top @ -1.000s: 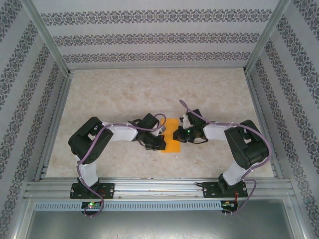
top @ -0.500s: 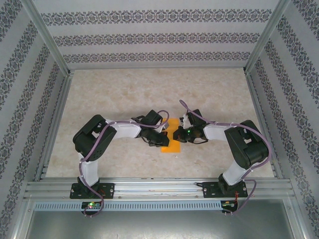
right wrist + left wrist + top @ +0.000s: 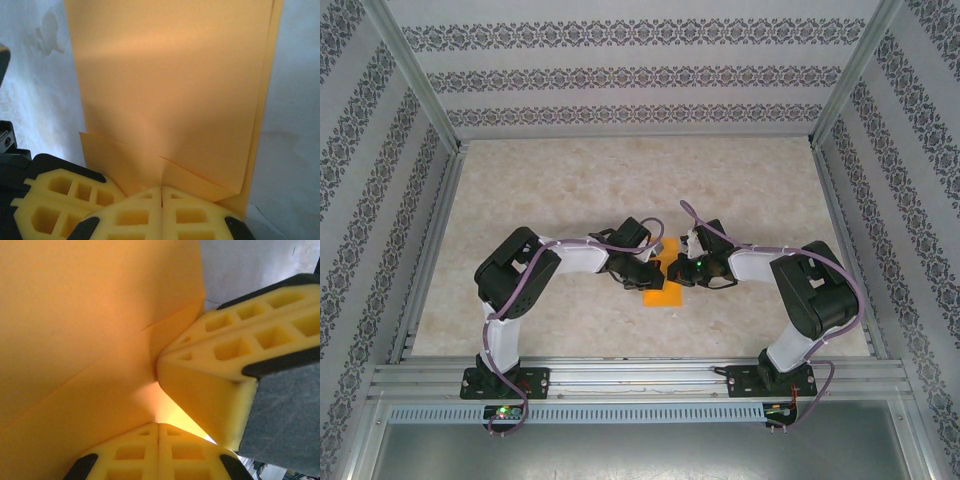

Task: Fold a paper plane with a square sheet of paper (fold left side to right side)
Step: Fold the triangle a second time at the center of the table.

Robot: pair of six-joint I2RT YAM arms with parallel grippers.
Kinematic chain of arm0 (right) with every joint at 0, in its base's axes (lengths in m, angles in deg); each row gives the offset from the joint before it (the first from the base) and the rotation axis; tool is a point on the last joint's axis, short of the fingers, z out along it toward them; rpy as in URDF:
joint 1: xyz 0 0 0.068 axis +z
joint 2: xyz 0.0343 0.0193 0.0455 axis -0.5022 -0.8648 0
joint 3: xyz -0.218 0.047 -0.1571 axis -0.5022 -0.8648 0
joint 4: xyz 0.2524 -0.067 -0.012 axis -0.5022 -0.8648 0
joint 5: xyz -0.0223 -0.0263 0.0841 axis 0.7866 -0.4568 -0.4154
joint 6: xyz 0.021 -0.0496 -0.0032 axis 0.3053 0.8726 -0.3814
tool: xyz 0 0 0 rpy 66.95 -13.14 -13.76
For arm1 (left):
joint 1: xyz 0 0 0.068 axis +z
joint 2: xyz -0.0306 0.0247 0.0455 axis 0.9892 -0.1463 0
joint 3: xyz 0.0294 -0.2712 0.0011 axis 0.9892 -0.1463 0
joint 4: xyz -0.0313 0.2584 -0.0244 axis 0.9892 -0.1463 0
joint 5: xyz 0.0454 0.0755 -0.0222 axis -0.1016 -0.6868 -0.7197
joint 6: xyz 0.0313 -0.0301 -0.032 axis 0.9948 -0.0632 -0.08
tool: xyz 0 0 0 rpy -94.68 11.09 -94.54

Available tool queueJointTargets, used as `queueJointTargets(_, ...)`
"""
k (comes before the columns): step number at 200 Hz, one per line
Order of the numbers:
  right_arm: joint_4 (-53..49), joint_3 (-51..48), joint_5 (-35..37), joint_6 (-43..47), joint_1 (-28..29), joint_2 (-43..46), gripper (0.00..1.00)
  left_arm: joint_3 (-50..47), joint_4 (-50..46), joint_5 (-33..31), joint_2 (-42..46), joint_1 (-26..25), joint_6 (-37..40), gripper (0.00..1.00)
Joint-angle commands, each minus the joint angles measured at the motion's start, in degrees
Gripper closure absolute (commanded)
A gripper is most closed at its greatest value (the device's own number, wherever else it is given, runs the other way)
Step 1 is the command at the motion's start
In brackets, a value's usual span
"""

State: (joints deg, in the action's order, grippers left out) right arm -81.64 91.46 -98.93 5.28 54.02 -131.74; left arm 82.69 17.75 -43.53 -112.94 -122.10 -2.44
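Orange folded paper sheet (image 3: 659,293) lies flat near the middle of the surface, a little toward the near edge. From above much of it shows, its far and near ends included; both grippers cover only parts of its middle and sides.

Left end effector (image 3: 158,426): clenched, yellow foam pads together, tip down at the paper. Right end effector (image 3: 161,189): also clenched, tip at the paper's edge where two small folded flaps meet. Can't tell whether either tip pinches a layer or only presses on it. The two tips sit just beside each other, nearly touching.

Creases run across the paper in the left wrist view; close-up blur hides their ends.

Surface (image 3: 620,180): pale beige, marbled. Walls (image 3: 620,75): white with dark patterned bands. Aluminium rail (image 3: 640,378) along the near edge carries both arm bases.
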Motion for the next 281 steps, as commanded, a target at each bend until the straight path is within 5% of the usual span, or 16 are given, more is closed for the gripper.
queueJointTargets(1,-3.98,-1.57,3.57,1.07,0.39,-2.54,1.0,1.34,-1.43,-1.36,-0.81,-0.18,1.89,1.0)
queueJointTargets(281,-10.42,1.21,6.83,2.83,-0.83,-4.38,1.0,-19.94,-2.06,-2.75,11.9,-0.53,3.39,1.0)
